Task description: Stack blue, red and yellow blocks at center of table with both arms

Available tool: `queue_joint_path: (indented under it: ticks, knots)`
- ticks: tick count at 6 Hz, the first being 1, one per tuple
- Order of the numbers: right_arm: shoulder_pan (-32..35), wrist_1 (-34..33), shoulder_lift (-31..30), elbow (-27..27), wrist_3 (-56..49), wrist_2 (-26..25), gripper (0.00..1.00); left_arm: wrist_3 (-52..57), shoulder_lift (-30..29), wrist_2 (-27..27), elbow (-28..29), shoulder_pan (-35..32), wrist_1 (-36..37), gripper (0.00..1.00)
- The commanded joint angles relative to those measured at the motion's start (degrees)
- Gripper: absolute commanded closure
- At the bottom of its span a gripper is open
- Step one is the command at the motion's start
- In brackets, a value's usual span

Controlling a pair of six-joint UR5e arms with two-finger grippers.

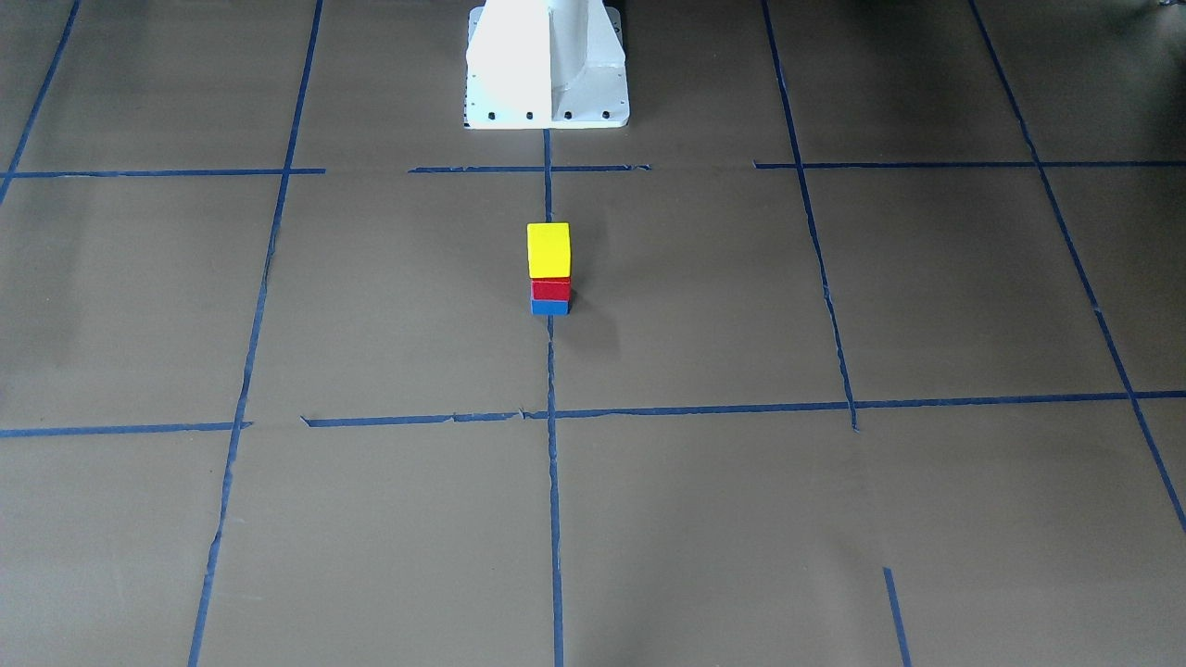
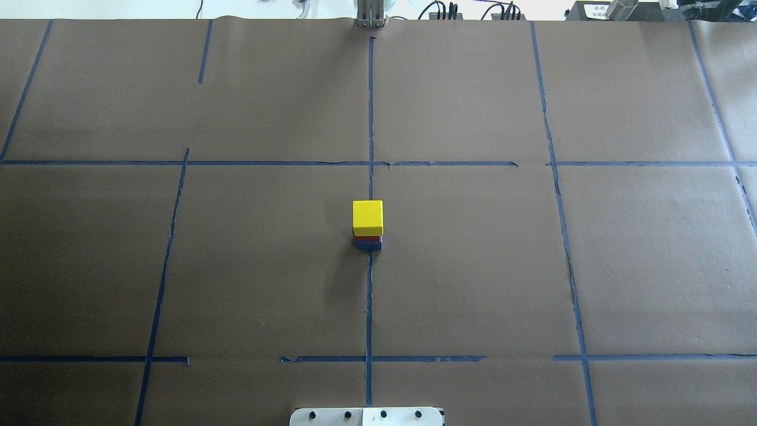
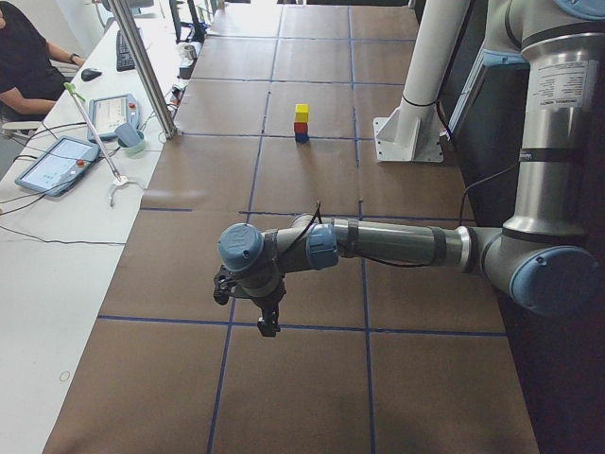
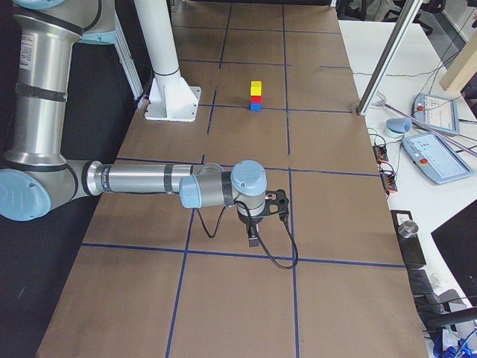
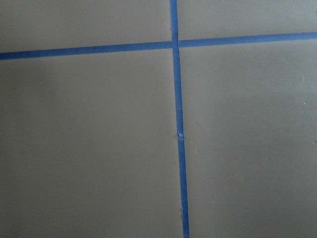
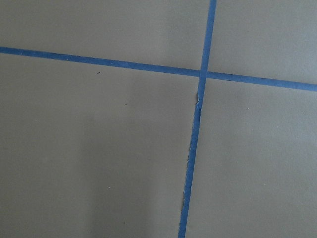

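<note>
The yellow block (image 1: 548, 248) sits on the red (image 1: 550, 289), which sits on the blue (image 1: 549, 307), at the table (image 1: 834, 519) centre; they look light, rigid and smooth, best pinched across opposite flat sides. The left gripper (image 3: 267, 320) and right gripper (image 4: 254, 237) hang well apart from the stack; how far open, I cannot tell.

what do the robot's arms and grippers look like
The left arm and right arm are silver-grey tubes with light blue caps on rounded joints. The left gripper and right gripper are small and black. A black cable loops from the right wrist.
</note>
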Motion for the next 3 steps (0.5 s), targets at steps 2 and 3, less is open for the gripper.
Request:
queue_joint_path:
  ticks: [2, 3]
  knots:
    - [0.0, 0.47, -0.53, 0.22, -0.11, -2.33, 0.0, -1.75, -0.45, 0.08, 0.84, 0.05, -1.69, 0.0]
    - [0.0, 0.56, -0.7, 0.3, -0.37, -2.87, 0.0, -1.76, -0.45, 3.73, 0.76, 0.05, -2.14, 0.0]
